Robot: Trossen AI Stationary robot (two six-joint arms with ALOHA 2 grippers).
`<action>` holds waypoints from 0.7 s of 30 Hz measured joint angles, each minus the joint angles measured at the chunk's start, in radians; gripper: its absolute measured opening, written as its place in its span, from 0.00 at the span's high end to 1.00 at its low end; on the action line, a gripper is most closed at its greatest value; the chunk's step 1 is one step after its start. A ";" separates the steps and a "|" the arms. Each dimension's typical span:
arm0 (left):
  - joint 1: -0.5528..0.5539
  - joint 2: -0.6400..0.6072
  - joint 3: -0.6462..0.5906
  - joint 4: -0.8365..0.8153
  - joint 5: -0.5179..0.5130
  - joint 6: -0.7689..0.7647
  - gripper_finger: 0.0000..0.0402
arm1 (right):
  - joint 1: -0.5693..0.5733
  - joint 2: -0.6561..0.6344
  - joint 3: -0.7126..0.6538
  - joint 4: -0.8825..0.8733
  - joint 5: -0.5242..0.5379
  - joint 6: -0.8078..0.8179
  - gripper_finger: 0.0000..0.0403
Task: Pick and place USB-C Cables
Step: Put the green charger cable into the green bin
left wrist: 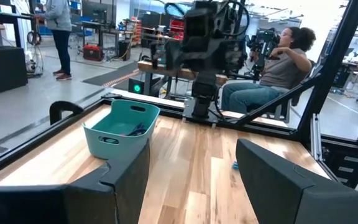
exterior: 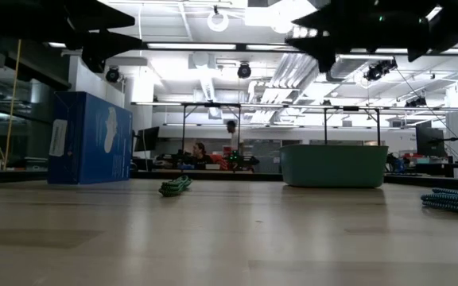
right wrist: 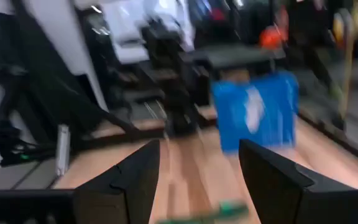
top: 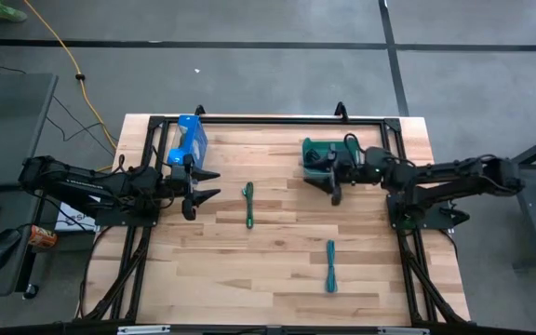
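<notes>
My bench [top: 277,251] still carries the green cable [top: 248,205] and the teal cable [top: 330,265], well apart; two more lie in the bin [left wrist: 120,127]. My left tool [top: 207,184] and right tool [top: 331,179] hang wide and empty above it. The slim bundles could slip or unravel if my fingers close off-centre.

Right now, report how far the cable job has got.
Partly done: something dark lies in the teal bin, probably cables already dropped. In hand: nothing; the right gripper is open beside the bin and the left gripper is open. Left: the green cable and the teal cable on the table.
</notes>
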 joint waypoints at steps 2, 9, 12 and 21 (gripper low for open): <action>0.000 0.000 0.000 0.000 0.000 0.009 0.45 | 0.024 0.000 0.000 0.044 -0.002 -0.026 0.48; 0.000 0.000 0.000 -0.001 0.000 0.011 0.45 | 0.074 0.001 0.000 0.060 0.032 -0.091 0.48; 0.000 0.000 0.000 -0.004 0.000 0.011 0.45 | 0.079 0.001 0.000 0.064 0.071 -0.061 0.48; 0.000 0.000 0.000 -0.006 0.000 0.011 0.45 | 0.078 0.001 0.000 0.059 0.072 -0.057 0.48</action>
